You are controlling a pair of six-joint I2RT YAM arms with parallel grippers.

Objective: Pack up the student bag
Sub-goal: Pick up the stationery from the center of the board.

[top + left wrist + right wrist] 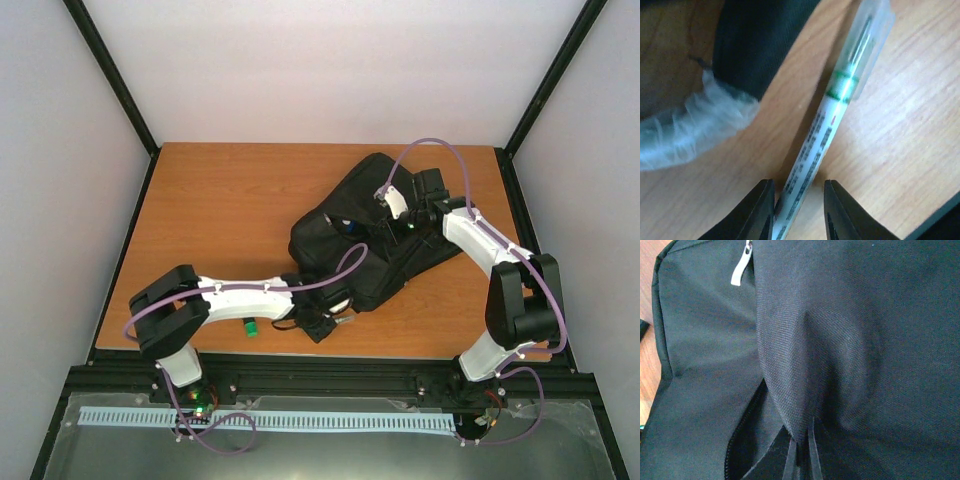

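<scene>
The student bag (370, 235) is a large black soft backpack lying at the table's middle right. My right gripper (405, 222) is over it and, in the right wrist view, my right gripper (801, 440) is shut on a raised fold of the bag's black fabric (805, 350), beside an open zip slit (742, 437). A white marker pen (840, 95) with a green band and a clear cap lies on the wood. My left gripper (799, 185) is open and straddles the pen's printed barrel, which touches the left finger (757, 215). My left gripper also shows in the top view (322, 322), at the bag's near corner.
A small green object (250, 327) lies by the left forearm near the table's front edge. A bag corner (760, 45) with a crinkled translucent strip (690, 125) lies just left of the pen. A silver zip pull (741, 267) shows on the bag.
</scene>
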